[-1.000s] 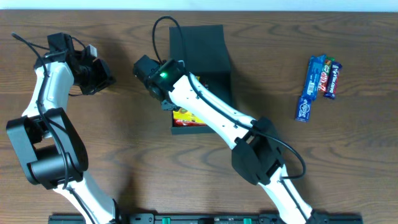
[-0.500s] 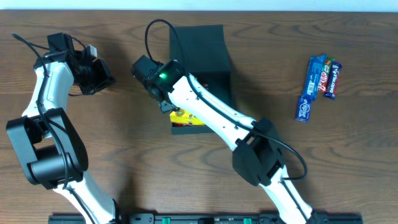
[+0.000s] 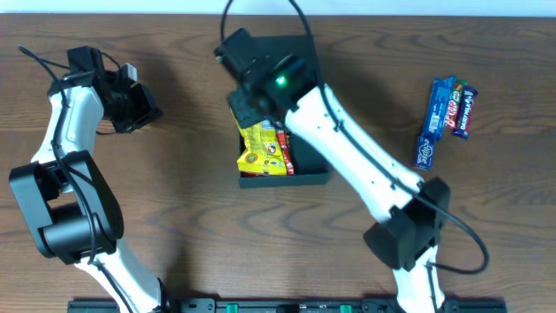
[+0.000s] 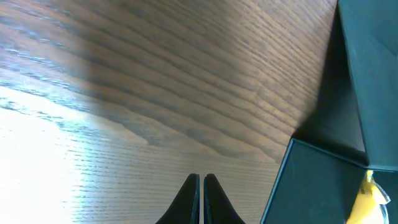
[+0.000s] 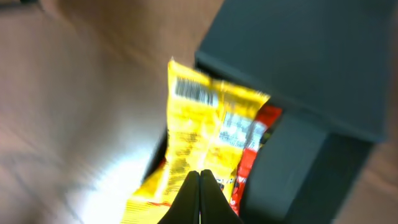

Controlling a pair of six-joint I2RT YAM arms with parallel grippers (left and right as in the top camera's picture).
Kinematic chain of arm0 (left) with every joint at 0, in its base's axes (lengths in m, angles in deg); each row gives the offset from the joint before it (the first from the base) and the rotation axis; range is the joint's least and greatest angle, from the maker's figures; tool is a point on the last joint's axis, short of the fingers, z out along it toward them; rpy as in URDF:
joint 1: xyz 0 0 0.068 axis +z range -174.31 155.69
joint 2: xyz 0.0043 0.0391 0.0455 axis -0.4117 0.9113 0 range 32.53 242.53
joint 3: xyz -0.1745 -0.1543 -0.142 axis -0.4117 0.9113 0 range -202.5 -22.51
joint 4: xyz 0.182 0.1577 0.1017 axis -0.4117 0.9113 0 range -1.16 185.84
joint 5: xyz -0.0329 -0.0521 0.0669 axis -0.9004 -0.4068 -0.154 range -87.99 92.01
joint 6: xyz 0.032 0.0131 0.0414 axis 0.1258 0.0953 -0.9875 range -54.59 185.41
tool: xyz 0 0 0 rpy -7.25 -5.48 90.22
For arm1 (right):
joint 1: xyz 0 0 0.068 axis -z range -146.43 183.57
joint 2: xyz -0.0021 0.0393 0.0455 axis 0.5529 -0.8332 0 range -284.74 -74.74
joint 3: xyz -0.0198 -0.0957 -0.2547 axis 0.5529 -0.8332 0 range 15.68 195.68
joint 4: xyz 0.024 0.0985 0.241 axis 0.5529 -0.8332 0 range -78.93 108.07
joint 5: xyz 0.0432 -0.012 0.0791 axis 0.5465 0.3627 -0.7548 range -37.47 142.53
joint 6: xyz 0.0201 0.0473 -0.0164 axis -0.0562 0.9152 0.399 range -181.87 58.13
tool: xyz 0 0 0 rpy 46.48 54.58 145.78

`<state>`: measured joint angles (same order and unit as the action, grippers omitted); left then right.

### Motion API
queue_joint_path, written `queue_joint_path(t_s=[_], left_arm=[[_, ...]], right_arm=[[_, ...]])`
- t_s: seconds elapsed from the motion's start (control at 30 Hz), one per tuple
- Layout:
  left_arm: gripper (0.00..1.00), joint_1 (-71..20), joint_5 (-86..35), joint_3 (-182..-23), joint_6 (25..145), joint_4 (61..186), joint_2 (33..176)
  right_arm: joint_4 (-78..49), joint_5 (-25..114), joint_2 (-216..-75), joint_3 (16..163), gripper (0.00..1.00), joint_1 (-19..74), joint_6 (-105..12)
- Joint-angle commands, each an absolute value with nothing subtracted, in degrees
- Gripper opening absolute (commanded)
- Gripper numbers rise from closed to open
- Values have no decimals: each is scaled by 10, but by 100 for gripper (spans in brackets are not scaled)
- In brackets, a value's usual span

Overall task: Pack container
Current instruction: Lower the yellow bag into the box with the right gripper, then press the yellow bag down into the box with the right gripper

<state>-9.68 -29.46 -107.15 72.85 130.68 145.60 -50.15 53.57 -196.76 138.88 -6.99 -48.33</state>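
The container (image 3: 287, 180) sat open mid-table, already holding a yellow snack packet (image 3: 259, 146) and a red packet (image 3: 285, 158). The right gripper (image 5: 199, 175) was moving well above them, pinched together with nothing visibly between its tips. Three candy bars (image 3: 449, 104) lay close together on the table (image 3: 174, 217), so packing looked partly done. The left gripper (image 4: 200, 183) hung clenched and empty. The flap lid (image 3: 276, 61) stood raised behind.
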Motion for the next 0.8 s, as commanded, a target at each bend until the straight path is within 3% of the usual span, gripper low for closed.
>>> queue_joint_path(t_s=[0.0,0.27,0.77], left_arm=[[6,-115,-292,-1083,718,1310,1461],[6,-148,-291,-1083,718,1305,1461],[5,-151,-291,-1083,721,1312,1461]], right_arm=[[-495,376,-1997,1346,2,-43,-567],[-448,326,-1999,1264,1,-43,-639],[-365,399,-2019,1201,1,-43,-607]])
